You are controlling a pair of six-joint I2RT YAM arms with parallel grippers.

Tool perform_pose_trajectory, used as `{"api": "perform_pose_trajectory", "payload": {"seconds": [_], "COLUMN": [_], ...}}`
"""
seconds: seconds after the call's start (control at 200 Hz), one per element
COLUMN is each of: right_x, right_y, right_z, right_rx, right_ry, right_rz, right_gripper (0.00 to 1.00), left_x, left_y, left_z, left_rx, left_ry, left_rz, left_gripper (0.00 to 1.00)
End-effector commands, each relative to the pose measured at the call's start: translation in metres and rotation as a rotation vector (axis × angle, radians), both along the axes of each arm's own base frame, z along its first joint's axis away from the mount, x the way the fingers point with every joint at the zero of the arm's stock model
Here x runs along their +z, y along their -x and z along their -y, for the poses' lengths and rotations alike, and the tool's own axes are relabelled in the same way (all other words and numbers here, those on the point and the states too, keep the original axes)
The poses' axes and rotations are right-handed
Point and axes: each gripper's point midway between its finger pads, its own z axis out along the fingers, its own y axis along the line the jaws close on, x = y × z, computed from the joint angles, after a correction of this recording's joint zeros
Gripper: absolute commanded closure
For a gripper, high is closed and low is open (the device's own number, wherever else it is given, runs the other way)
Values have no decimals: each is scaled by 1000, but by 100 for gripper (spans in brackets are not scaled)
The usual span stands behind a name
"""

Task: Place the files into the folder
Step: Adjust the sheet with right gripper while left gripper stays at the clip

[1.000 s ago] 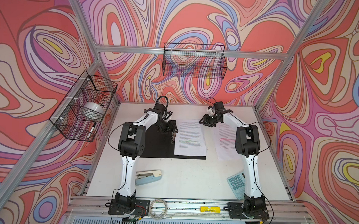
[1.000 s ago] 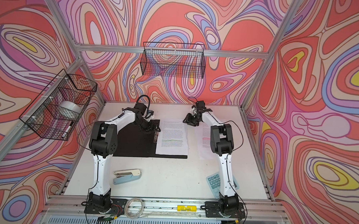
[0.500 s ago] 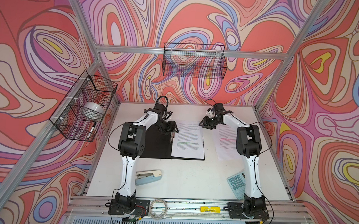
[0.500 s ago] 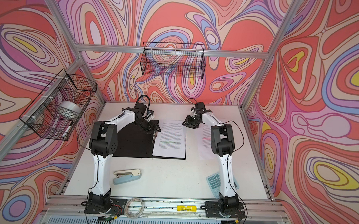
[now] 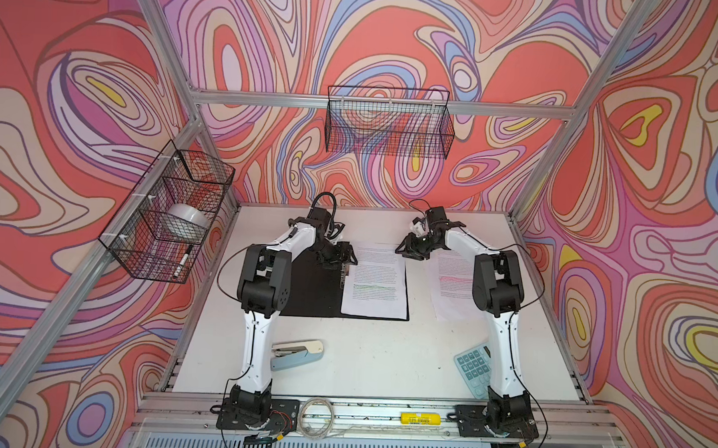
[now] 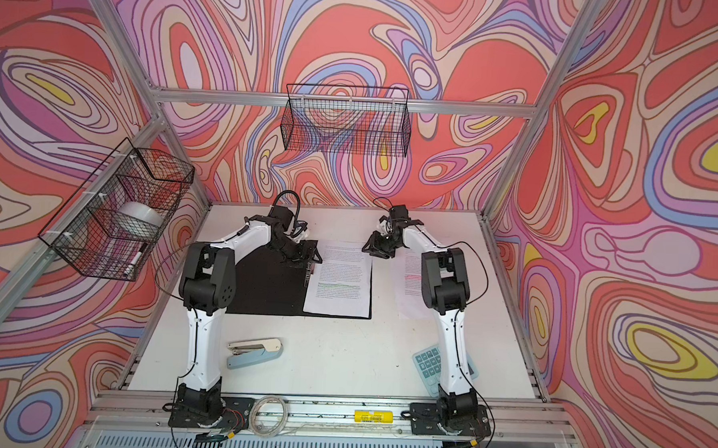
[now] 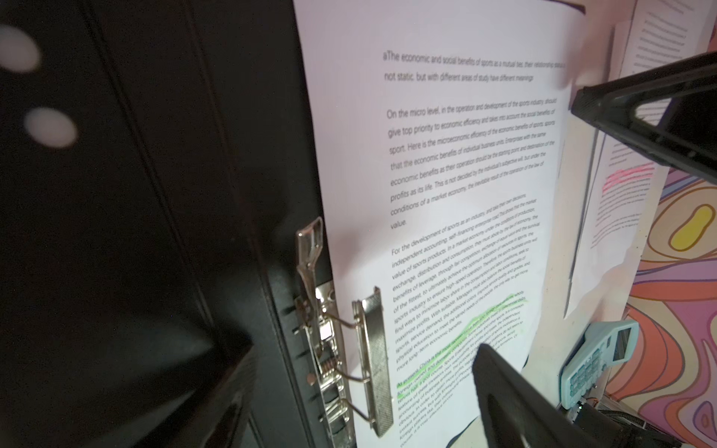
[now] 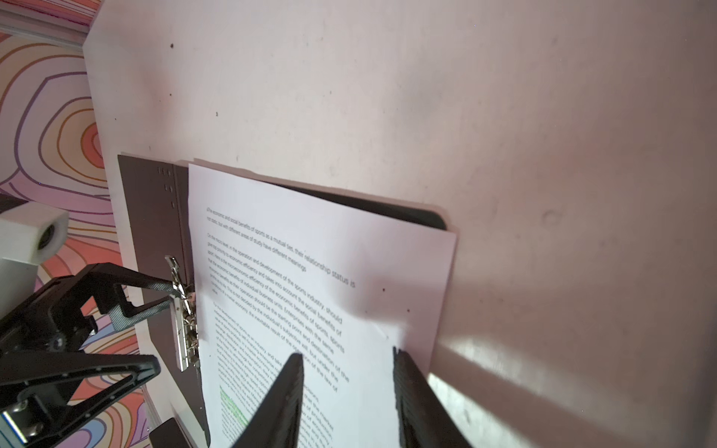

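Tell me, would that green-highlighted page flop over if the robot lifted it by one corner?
Probably floppy: the page is thin paper, its edges looking slightly curled on the folder. Likely light and prone to sliding, lying loose on that smooth black inside.

One open black folder [image 5: 313, 289] with one metal spring clip [image 7: 372, 349]. Two white printed paper sheets clearly apart: one green-highlighted sheet [image 5: 373, 284], one pink-highlighted sheet [image 5: 450, 287]; further sheets stacked beneath either, impossible to tell. Two black wire baskets: back basket [image 5: 389, 122], side basket [image 5: 166, 212]. One white tape roll [image 5: 186, 221]. One black marker [image 5: 182, 261]. One grey-blue stapler [image 5: 297, 353]. One light blue calculator [image 5: 472, 365]. One yellow spirit level [image 5: 421, 419]. One pale cable coil [image 5: 316, 414]. One white worktop [image 5: 376, 359]. Two white-and-black robot arms, two black end effectors: left end effector [image 8: 163, 296], right end effector [image 8: 346, 353].
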Motion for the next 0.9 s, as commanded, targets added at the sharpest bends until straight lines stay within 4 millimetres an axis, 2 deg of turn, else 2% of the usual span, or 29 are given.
{"api": "perform_pose_trajectory", "payload": {"seconds": [0.0, 0.185, 0.336, 0.506, 0.626, 0.896], "right_x": [15, 39, 31, 14, 10, 0], "right_y": [-9, -16, -13, -13, -16, -23], "right_z": [-3, 17, 28, 26, 25, 23], "right_rx": [0, -87, -103, -116, -119, -110], "right_ry": [5, 96, 151, 140, 124, 101], "right_rz": [40, 124, 97, 66, 64, 47], "right_gripper": [60, 56, 55, 54, 54, 54], "left_x": [0, 24, 39, 26, 18, 10], "left_y": [1, 3, 5, 9, 9, 3], "left_z": [2, -5, -8, -9, -10, -10], "left_rx": [-9, -33, -46, -48, -44, -43], "left_ry": [-7, -39, -52, -61, -65, -76], "left_rz": [-13, 50, 88, 52, 44, 42], "left_gripper": [12, 10, 8, 4, 0, 0]}}
